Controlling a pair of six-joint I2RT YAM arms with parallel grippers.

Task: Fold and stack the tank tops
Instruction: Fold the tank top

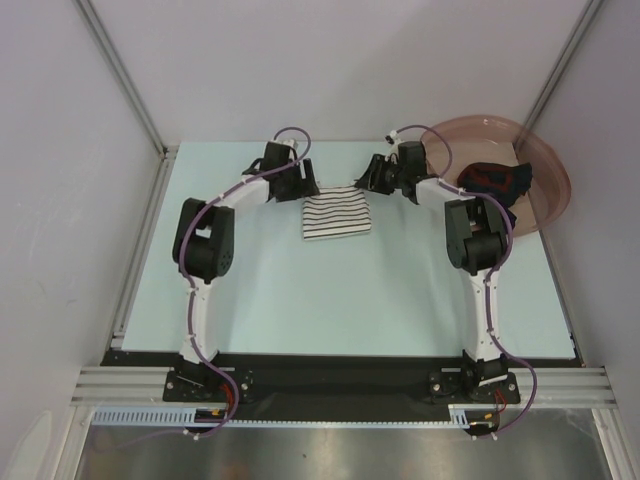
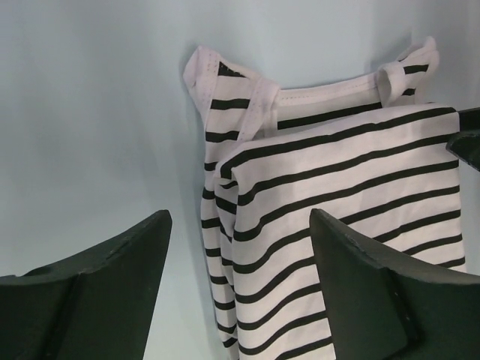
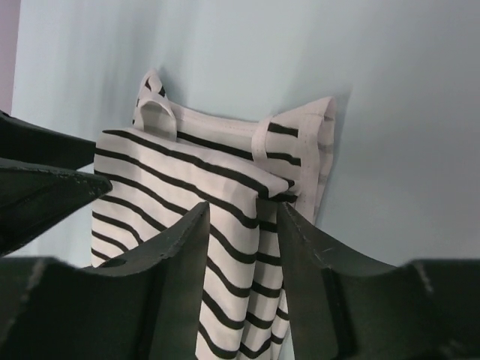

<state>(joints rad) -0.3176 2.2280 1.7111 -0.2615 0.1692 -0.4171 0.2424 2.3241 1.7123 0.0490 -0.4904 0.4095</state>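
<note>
Striped top (image 1: 337, 215) lies folded into a neat rectangle on the worktop (image 1: 300, 290), far centre, with one claw at each far corner. Left claw (image 2: 240, 225) is spread wide with nothing between its fingers; the cloth sits just beyond and below them. Right claw (image 3: 244, 214) is parted less. The fold's corner shows in the gap, but I read it as not pinched.

Both sit low at the strap end, which makes sense: that's where the fold edge lands, so I can square it from both sides at once. Straps (image 2: 259, 101) poke out past the top layer, slightly uneven. Dark top (image 1: 495, 180) is bunched in the pink basin (image 1: 555, 175) at far right, well apart and not folded.

My call: first fold done, second top next, then stack. The right arm is nearest the basin.
</note>
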